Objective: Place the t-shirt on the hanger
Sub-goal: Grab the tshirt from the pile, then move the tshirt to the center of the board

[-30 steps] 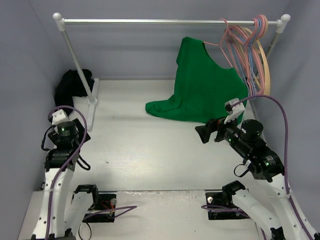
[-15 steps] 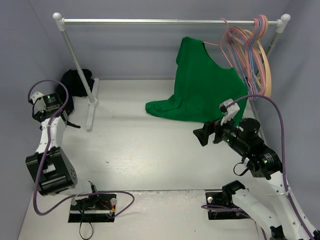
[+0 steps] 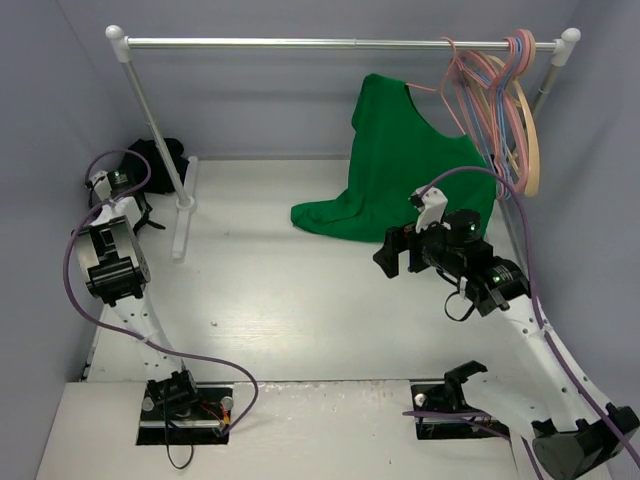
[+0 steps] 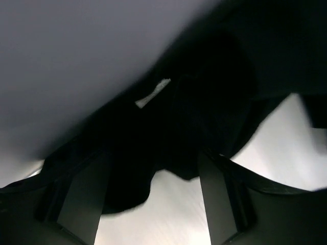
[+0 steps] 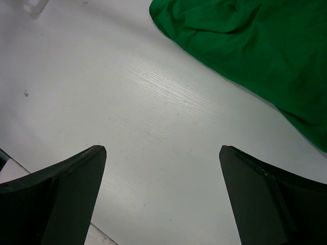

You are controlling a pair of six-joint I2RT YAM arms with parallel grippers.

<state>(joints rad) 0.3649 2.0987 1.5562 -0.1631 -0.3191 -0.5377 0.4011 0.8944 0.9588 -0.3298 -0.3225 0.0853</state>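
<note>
The black t-shirt [image 3: 158, 160] lies bunched at the table's far left corner, behind the rack's left pole. In the left wrist view it runs slantwise from the upper right to the lower left, its white neck label [image 4: 153, 93] showing. My left gripper [image 3: 136, 190] is at the shirt, open, with the cloth's edge at its fingertips [image 4: 153, 158]; nothing is pinched. Pink wire hangers [image 3: 458, 75] hang in a bunch at the rail's right end; I cannot tell them apart. My right gripper [image 3: 392, 258] is open and empty over bare table [image 5: 163, 153], just in front of the green t-shirt.
A green t-shirt [image 3: 405, 170] hangs from the rail [image 3: 330, 43] and drapes onto the table, also showing in the right wrist view [image 5: 255, 46]. Blue hangers and a thick tan hanger [image 3: 530, 130] hang at the right. The rack's left pole and foot [image 3: 184, 210] stand beside the black t-shirt.
My left arm has swung from near its base out to the far left corner, up to the black t-shirt. My right gripper has moved a little left and further out.
</note>
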